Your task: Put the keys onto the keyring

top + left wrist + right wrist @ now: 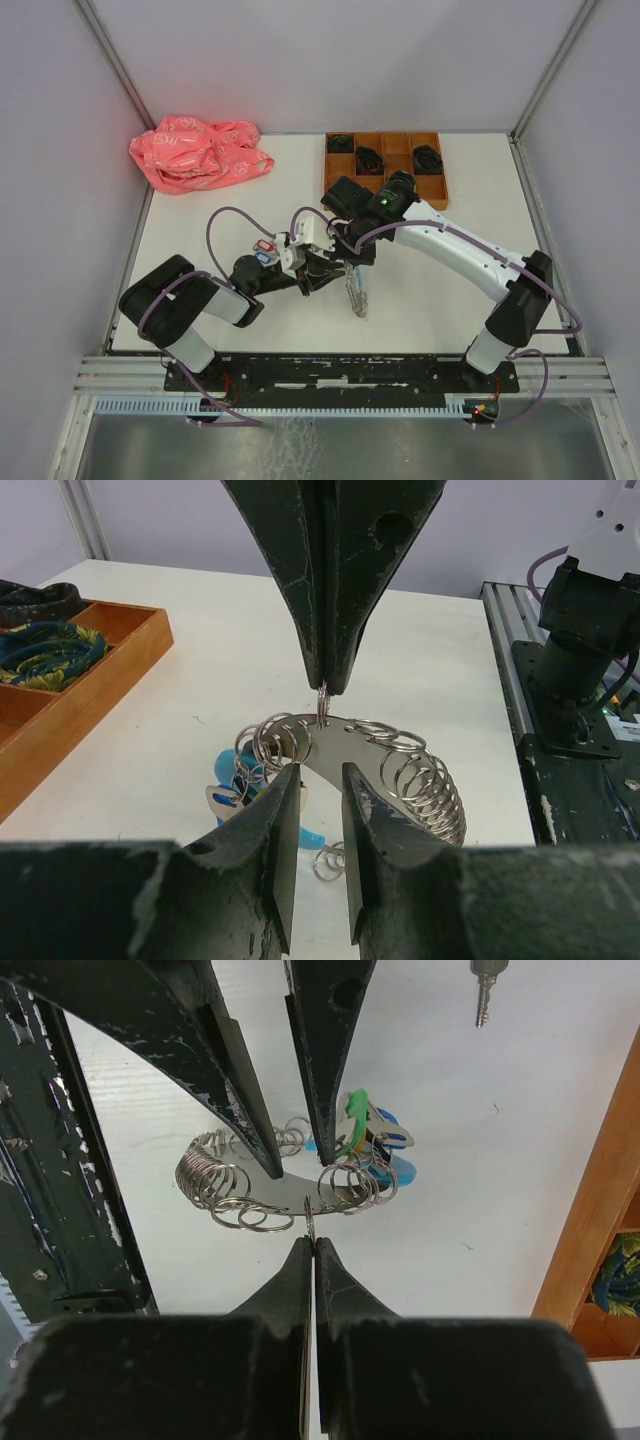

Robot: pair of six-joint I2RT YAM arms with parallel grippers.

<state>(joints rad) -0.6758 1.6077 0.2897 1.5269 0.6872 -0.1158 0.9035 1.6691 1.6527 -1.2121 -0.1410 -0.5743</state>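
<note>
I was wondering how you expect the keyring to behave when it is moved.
The keyring has a flat curved band that looks rigid, so it should keep shape. The small rings strung on it sit loose and will probably slide and swing. Polished metal may slip when gripped.

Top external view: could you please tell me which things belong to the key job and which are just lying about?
Job in hand: keyring, keys, left gripper, right gripper.
Lying about: wooden tray, black coiled bundles, pink bag.
</note>
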